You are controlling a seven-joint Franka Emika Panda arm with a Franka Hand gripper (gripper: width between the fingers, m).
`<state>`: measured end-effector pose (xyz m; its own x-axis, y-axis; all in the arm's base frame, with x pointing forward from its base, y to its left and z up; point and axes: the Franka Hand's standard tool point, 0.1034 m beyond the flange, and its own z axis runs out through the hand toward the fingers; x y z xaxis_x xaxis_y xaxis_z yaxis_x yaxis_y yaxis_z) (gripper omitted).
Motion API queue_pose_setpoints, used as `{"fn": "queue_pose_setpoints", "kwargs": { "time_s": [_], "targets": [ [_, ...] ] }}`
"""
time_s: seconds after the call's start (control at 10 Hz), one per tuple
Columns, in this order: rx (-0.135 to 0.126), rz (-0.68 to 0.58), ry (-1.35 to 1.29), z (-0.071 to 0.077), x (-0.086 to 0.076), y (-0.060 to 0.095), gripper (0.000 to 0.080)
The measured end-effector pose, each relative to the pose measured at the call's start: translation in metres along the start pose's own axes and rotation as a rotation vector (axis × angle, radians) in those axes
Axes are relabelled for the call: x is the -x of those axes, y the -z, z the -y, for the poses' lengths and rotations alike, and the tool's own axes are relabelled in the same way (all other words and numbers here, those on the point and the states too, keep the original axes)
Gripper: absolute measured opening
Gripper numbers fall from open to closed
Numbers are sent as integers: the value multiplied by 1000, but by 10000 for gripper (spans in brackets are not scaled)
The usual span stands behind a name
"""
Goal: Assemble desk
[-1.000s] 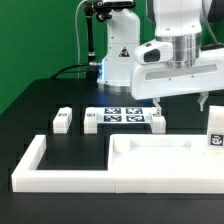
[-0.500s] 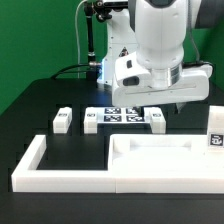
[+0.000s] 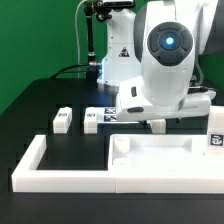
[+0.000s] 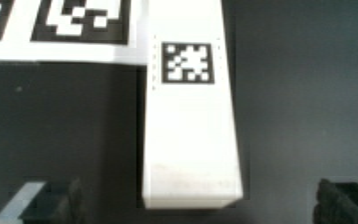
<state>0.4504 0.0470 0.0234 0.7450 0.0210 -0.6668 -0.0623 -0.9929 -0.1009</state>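
In the wrist view a long white desk leg [image 4: 190, 110] with a black-and-white tag lies on the black table, one end between my fingers. My gripper [image 4: 190, 205] is open, with a dark finger [image 4: 34, 202] on either side of the leg and a gap to each. In the exterior view my gripper [image 3: 155, 122] hangs low at the marker board's right end and hides that leg. Two more legs [image 3: 62, 120] [image 3: 91, 119] lie to the exterior view's left. A third leg [image 3: 215, 136] stands at the right edge. The white tabletop [image 3: 165, 152] lies in front.
The marker board [image 3: 110, 113] lies flat behind the tabletop and also shows in the wrist view [image 4: 51, 25], touching the leg's far end. The low white border wall [image 3: 60, 170] runs along the front and the exterior view's left. The arm's base stands behind.
The arm has swung toward the exterior view's left and come down. The gripper now sits low over the leg at the marker board's right end.
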Motion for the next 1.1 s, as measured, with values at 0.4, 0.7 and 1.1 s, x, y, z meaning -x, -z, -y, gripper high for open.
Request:
{"fn": "queue_pose_setpoints", "kwargs": {
  "time_s": [0.4,0.7,1.1],
  "targets": [
    [-10,89,-36,-3,7,-19,649],
    [-9,103,-45,-3,8,-23,649],
    [-7,198,-98,-3,13,-35,649]
  ]
}}
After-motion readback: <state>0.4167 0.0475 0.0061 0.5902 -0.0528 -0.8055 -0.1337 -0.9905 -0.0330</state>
